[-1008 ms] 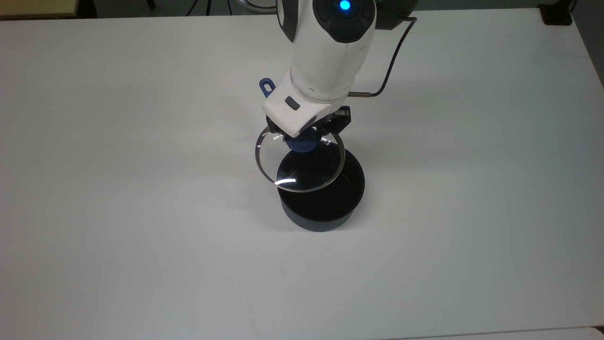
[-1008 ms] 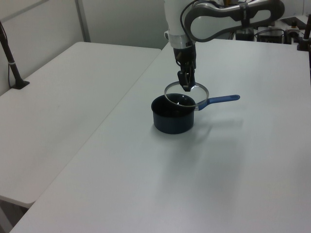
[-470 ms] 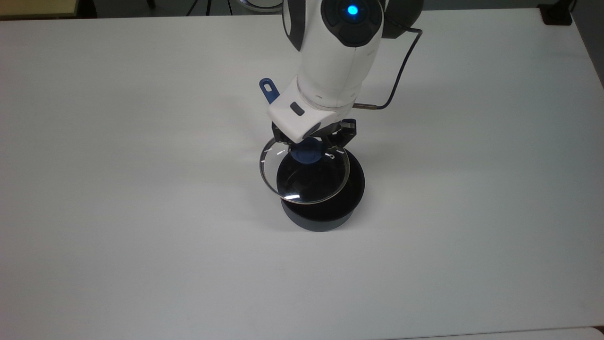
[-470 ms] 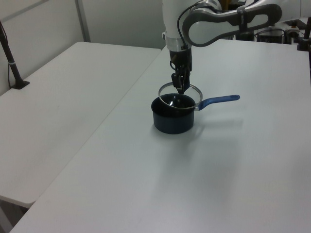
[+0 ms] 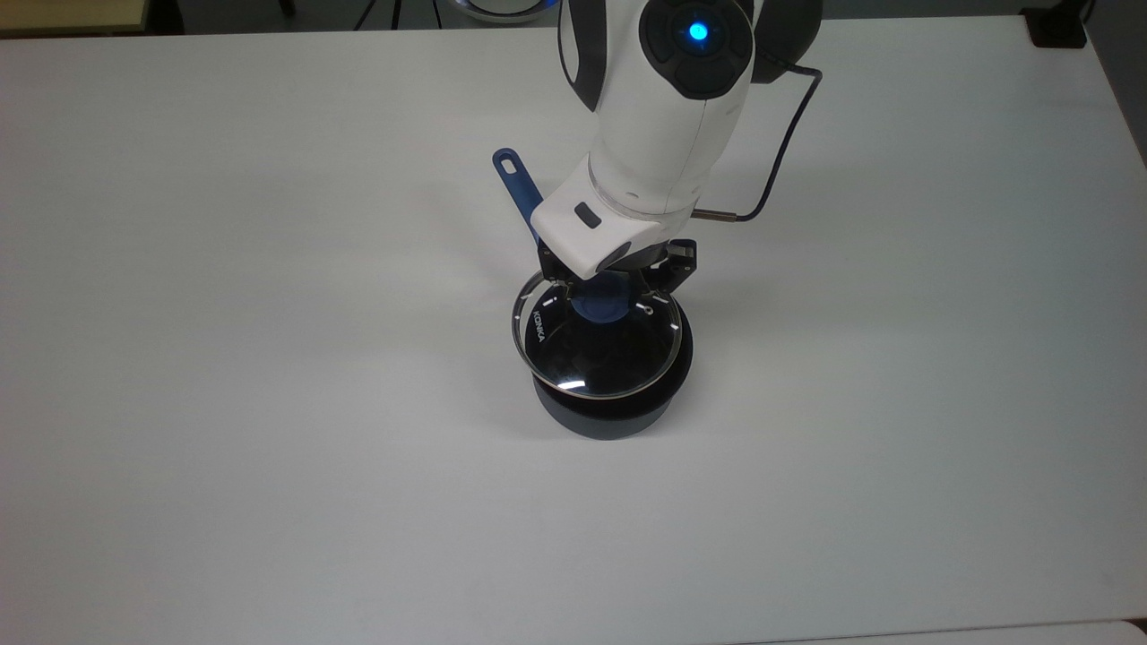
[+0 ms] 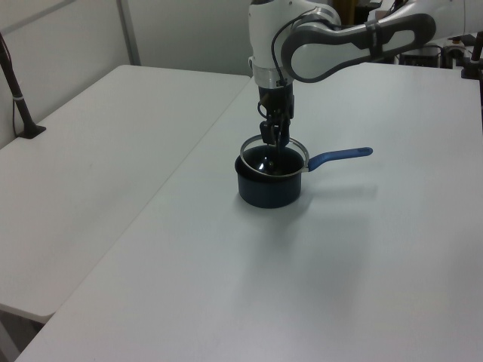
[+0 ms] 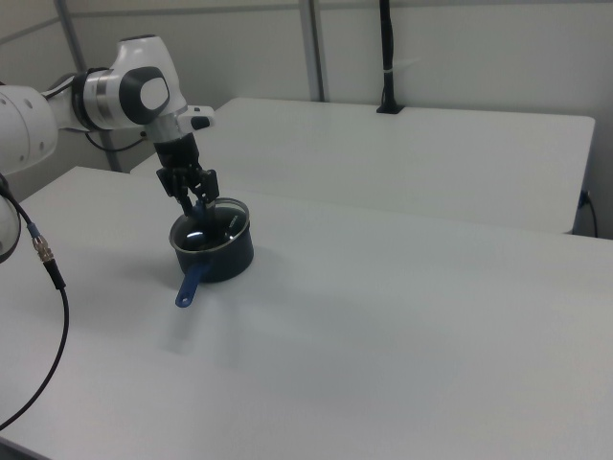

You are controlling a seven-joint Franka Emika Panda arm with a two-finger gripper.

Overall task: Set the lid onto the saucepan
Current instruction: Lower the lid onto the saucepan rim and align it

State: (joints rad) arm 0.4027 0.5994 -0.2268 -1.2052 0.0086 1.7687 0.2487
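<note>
Lid [image 5: 591, 345], round clear glass, metal-rimmed, sits over round dark saucepan [image 5: 618, 412].

A white desk [image 6: 226, 286] fills the foreground. A second white desk [image 7: 431, 163] stands beside it, toward 12 o'clock in the right view, before pale wall panels [image 7: 479, 57] and a dark pole [image 7: 386, 57].

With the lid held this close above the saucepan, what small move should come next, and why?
Probably a slight shift toward the top view's right, then straight down. The gripper holds the lid by its blue knob, and the top view shows its rim overhanging the saucepan toward the top view's left, not yet seated.
</note>
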